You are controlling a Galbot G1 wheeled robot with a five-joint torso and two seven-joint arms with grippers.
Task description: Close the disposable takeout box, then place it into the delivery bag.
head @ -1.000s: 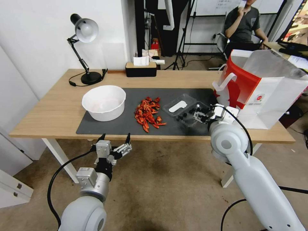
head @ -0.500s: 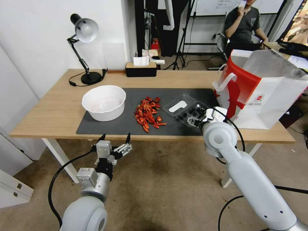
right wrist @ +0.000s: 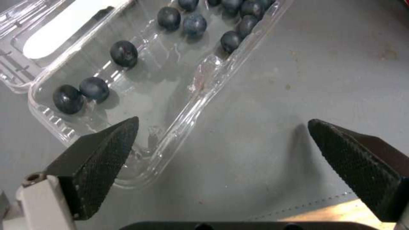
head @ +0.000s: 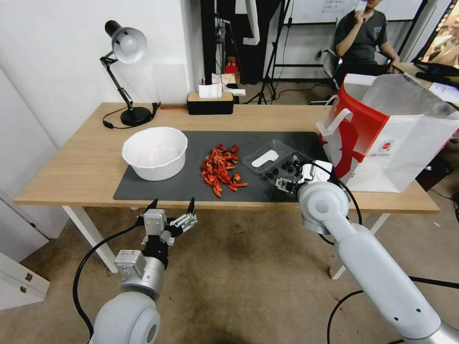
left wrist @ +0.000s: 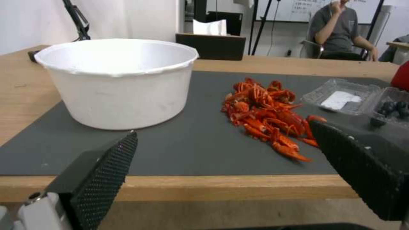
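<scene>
1. The right gripper point(right wrist: 221, 150) hangs over the dark grey mat point(right wrist: 298, 80), jaws spread wide and holding nothing — the clear plastic hinged takeout box point(right wrist: 140, 80) lies open, its near corner just inside one jaw.
2. The large red-and-white paper delivery bag point(head: 382, 138) stands upright on the wooden counter point(head: 81, 167), beside those jaws.
3. The left gripper point(head: 170, 206) waits just in front of the counter edge, a little above its height — jaws wide apart, empty.
</scene>
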